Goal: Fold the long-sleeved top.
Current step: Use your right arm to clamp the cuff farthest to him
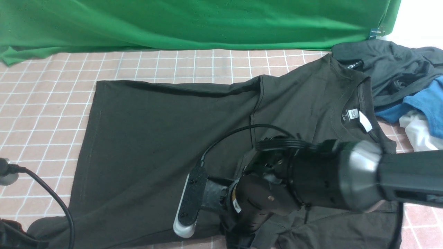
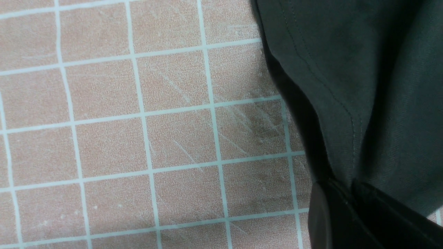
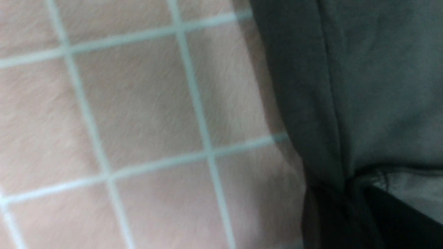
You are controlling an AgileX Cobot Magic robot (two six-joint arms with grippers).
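Pink grid-checked desk (image 1: 41, 103) fills the view, with a green backdrop (image 1: 193, 24) draped along the far edge. Spread across the middle lies the long-sleeved top (image 1: 155, 131), dark and mostly flat, its hem towards the robot's left and its neckline towards the right. The right arm (image 1: 346, 180) reaches in low over the near side of the cloth, hiding part of it. Off at the far right sits a heap: a dark grey garment (image 1: 398, 69) just beside the collar, a blue shirt (image 1: 425, 100) and a scrap of white cloth (image 1: 418, 133). A white neck label (image 1: 365, 121) shows inside the collar. In the left wrist view, the left jaws are pressed together on a stitched edge of the top. The right wrist view is blurred, yet the right jaws are pinching a gathered fold of the same fabric at the cloth's edge.
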